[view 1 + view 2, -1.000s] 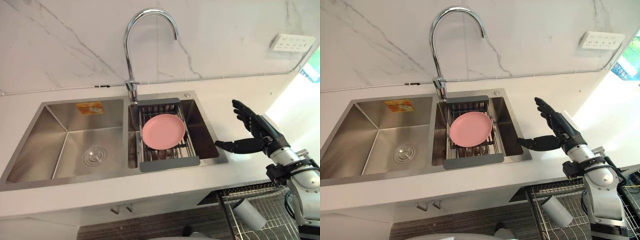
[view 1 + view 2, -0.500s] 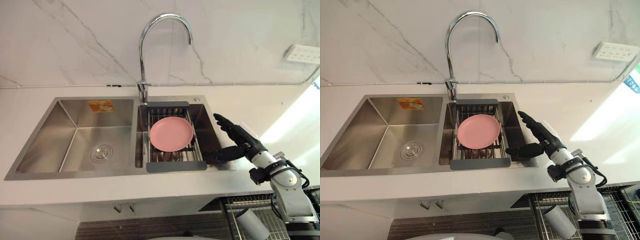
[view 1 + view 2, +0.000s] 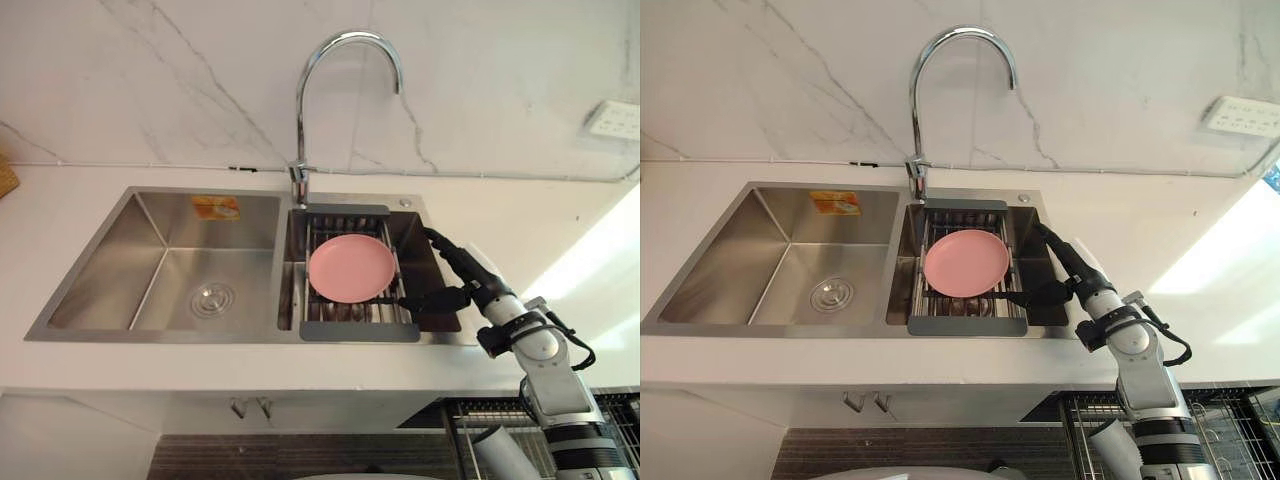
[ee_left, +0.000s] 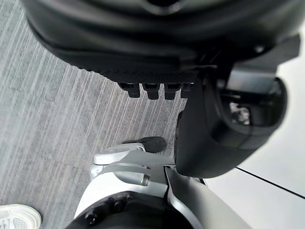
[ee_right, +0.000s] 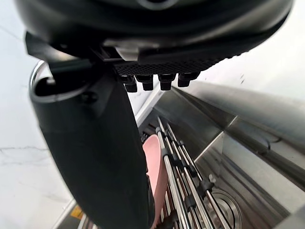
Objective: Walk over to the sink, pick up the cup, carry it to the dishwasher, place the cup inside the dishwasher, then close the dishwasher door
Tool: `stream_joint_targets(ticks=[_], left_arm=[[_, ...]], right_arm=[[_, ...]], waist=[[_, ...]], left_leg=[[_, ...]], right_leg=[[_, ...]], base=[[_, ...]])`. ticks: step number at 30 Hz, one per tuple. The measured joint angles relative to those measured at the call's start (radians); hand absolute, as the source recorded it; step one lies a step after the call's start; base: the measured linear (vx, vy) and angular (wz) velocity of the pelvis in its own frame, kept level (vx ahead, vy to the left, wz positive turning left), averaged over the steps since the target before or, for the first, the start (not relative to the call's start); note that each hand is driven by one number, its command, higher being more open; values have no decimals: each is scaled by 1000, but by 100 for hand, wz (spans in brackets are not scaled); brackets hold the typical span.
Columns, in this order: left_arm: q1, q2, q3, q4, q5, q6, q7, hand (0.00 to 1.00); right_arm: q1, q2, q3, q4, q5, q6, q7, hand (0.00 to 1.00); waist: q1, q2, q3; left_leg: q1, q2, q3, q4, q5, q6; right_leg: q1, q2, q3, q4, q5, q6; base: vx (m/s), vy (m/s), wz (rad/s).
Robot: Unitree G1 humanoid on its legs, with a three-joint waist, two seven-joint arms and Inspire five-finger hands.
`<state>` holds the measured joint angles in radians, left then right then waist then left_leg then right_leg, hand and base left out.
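Since a second ago the right hand [image 3: 1072, 280] has moved from above the counter [image 3: 525, 215] beside the sink [image 3: 200, 337] to a place over the right-hand basin. Its fingers [image 3: 450, 255] are straight and spread, pointing toward the wall [image 3: 150, 80], and it holds nothing. The thumb [image 3: 435, 298] sticks out sideways to the right edge of the drain rack [image 3: 360, 332]; whether it touches the rack cannot be told. In the right wrist view the thumb [image 5: 95, 157] stands in front of the rack's bars, with the plate's pink rim past it.

That rack spans the right basin, and the pink plate [image 3: 352, 266] lies flat on it, just beside the hand. The tap [image 3: 300, 130] rises behind the rack, between the two basins, and arches over the plate. The left basin is bare steel with a round drain [image 3: 212, 298]. A white socket [image 3: 612, 118] sits on the wall to the right.

The cup [image 3: 1108, 448] lies on its side in the dishwasher rack [image 3: 1225, 400] below the counter's edge, under the right arm and well apart from the hand.

The left hand [image 4: 200, 138] hangs over the grey floor [image 4: 52, 119], fingers relaxed and holding nothing.
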<state>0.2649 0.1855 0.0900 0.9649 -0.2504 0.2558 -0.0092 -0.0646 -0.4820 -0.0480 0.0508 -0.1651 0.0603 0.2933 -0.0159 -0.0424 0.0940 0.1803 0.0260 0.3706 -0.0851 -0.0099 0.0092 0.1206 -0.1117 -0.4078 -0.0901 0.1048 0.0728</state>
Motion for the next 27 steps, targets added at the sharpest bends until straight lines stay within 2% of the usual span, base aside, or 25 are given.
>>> stream_joint_targets(ticks=[10,19,27], left_arm=[[9,-5,0,-23,18,0,0,100],[10,-4,0,-39,19,-2,0,100],[15,0,2,-62,39,-2,0,100]], right_arm=[[-69,16,58,55,-40,15,13,100],[-100,19,63,102,-196,15,13,100],[-174,19,136,180,-321,15,11,100]], waist=[[6,-2,1],[26,-8,5],[30,-18,13]], left_leg=[[-7,-5,-16,0,3,2],[-12,-9,-27,0,5,3],[-15,-11,-33,0,7,7]], right_leg=[[1,-6,-15,0,0,0],[2,-9,-25,0,0,0],[2,-11,-32,0,0,0]], base=[[-4,10,5],[0,8,3],[-1,5,1]])
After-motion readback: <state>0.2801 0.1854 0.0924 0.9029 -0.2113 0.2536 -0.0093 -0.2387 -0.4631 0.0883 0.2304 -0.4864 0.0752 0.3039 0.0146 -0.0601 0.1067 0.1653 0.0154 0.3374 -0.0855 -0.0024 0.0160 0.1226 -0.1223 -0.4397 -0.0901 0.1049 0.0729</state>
